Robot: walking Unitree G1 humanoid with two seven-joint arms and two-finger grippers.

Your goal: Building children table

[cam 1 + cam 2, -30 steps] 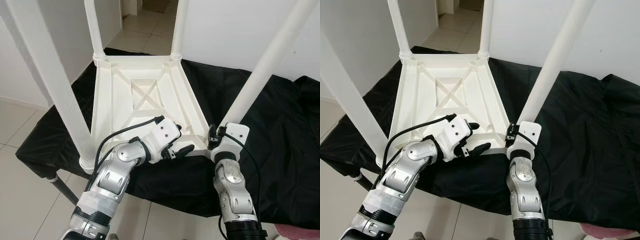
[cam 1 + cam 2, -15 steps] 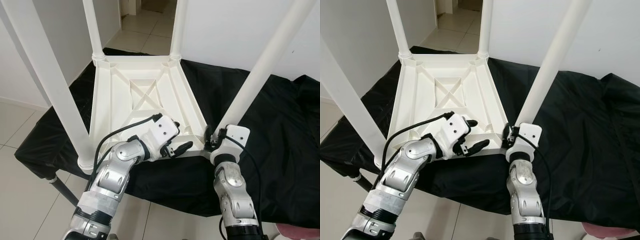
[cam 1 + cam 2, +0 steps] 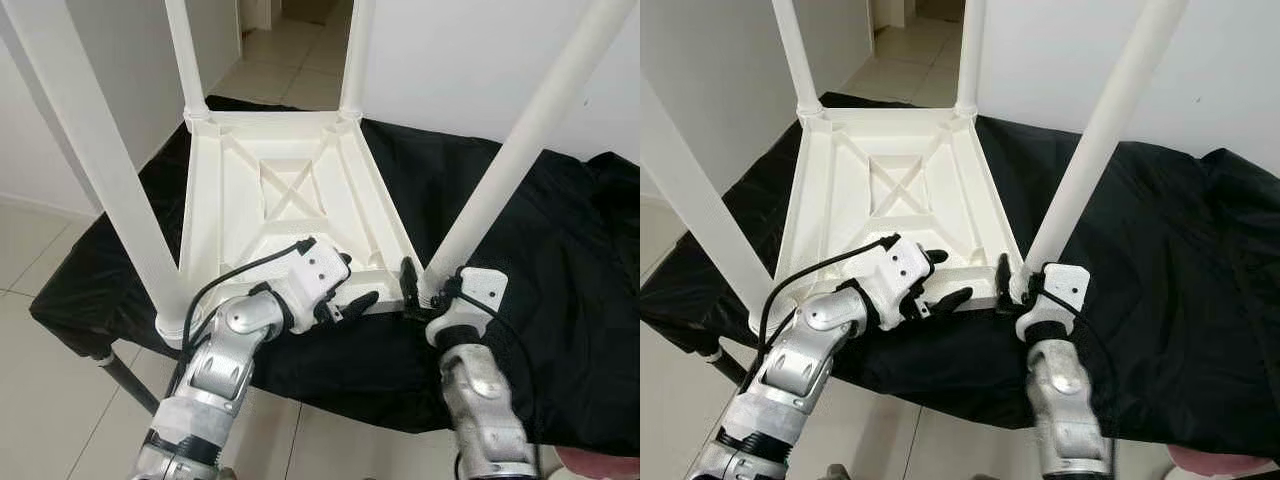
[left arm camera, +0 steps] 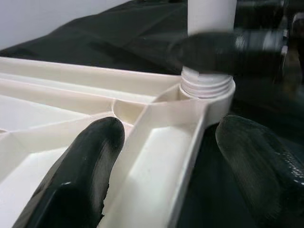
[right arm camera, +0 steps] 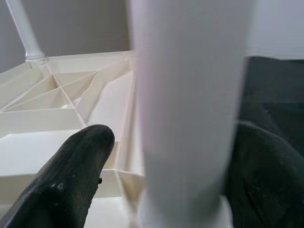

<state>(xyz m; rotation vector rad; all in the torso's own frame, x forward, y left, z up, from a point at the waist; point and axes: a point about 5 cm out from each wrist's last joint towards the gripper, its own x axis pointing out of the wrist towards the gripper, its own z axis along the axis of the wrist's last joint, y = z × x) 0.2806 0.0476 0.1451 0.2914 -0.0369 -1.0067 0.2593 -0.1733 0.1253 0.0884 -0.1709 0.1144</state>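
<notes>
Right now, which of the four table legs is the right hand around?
The near right leg, at its base. The right hand has a finger on each side of it; the other three legs stand free.

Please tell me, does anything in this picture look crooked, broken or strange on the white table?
Nothing looks broken. The white table lies upside down on the black cloth, as fits assembly. One point: at the near right leg the screw threads show above the socket, so it may not be fully screwed in. The right gripper is open around that leg.
</notes>
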